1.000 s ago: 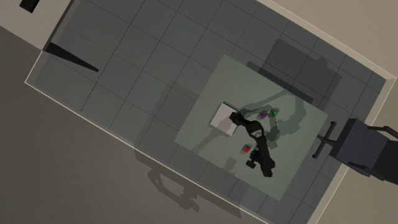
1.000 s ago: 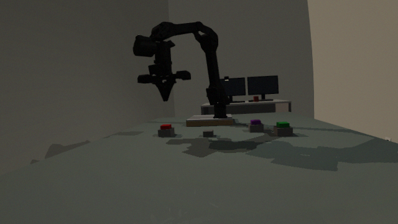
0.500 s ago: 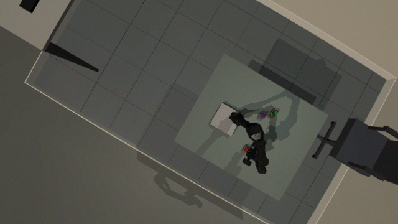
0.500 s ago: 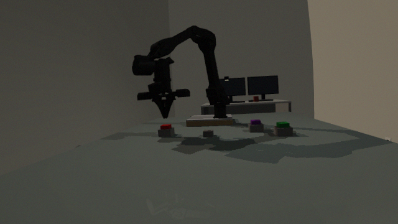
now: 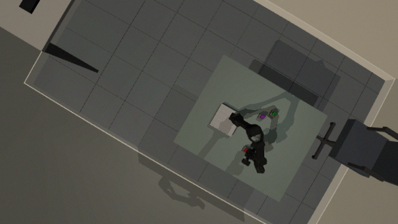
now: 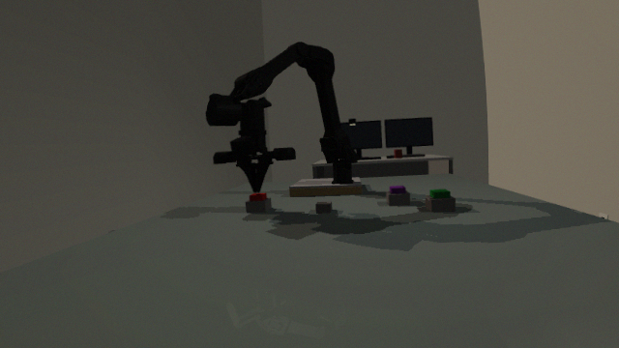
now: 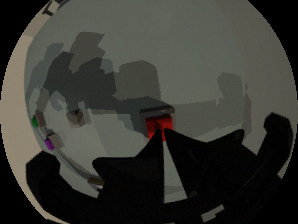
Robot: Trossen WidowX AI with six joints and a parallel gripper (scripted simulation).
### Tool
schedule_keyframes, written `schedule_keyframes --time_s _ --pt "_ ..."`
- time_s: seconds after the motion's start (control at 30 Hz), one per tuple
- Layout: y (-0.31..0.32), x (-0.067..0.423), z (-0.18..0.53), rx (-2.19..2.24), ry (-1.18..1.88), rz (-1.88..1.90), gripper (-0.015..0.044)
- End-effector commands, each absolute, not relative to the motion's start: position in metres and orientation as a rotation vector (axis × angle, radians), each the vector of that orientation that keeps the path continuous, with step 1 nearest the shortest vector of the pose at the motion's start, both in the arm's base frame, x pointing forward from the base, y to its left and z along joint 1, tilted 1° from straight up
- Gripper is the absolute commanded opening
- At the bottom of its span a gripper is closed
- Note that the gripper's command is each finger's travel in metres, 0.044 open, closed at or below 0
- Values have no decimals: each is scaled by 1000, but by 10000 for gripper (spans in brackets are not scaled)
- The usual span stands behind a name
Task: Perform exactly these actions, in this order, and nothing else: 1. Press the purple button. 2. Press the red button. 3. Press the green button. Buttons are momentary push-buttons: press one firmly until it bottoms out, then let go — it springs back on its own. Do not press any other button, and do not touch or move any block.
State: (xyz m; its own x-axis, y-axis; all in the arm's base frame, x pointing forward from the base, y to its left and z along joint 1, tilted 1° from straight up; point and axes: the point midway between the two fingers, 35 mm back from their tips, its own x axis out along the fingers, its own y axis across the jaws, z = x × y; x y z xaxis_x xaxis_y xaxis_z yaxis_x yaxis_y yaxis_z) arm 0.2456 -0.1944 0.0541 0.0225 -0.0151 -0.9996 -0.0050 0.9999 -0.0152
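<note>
The red button [image 5: 245, 150] [image 6: 258, 196] [image 7: 160, 124] sits on its grey base at the left of the green mat [image 5: 217, 81] [image 6: 193, 280]. My gripper [image 6: 255, 189] [image 7: 162, 132] is shut and empty. It points straight down, with its tip at the top of the red button. The purple button [image 5: 262, 116] [image 6: 397, 189] [image 7: 49, 141] and the green button [image 5: 273, 114] [image 6: 439, 193] [image 7: 35, 121] stand side by side off to the right, away from the gripper.
A small grey block [image 6: 323, 207] [image 7: 76, 117] lies on the mat between the red and purple buttons. The arm's base stands on a pale plate [image 5: 221, 119] [image 6: 309, 189]. A desk with monitors [image 6: 387, 166] stands behind, and a chair [image 5: 357, 146] is beside the table.
</note>
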Motion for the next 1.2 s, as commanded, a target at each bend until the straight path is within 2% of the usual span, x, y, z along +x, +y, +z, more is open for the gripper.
schedule_keyframes --time_s 0.0,0.77,1.17 --pt "-193 245 45 -14 1555 1 20" --pt "-193 245 40 -14 1555 1 20" --pt "-194 245 106 -14 1555 1 20"
